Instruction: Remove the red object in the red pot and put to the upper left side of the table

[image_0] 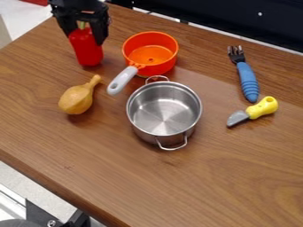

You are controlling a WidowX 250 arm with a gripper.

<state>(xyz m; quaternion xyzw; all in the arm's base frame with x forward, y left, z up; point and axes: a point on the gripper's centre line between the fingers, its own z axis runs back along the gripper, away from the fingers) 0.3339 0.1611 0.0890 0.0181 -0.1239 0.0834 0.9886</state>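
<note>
Since it carries it all, the worktop [228,173]: brown and flat; the red thing is at its upper left, left of the orange pot [150,51] and out of it.
Pincer [84,37]: one finger on each side of the red thing's upper part, pinching it.
Red thing [87,49]: smooth and shiny, so it may slip; I think it is a light, hard toy that won't break easily, but I can't tell if it would squash.
Best hold: high on the red body, one finger on each side; the bottom end hangs down, so it could swing or tip when let go. Set it down softly.
Green stem [82,25]: thin, a poor place to grab, I think.
Worktop's sides: parts are cut off, mostly at the right and bottom.
Arm: cut off at the top edge, just above the pincer.
Metal pot [165,113]: it hides the wood under it.
Orange pot's far outside: hidden behind its own rim.
Red thing's top: partly behind the black fingers, so the very spots where they press are hard to see.
Red thing's bottom: near the wood; I can't tell if it touches.
Red bit [36,1]: cut off at the top left, too little to name.
</note>
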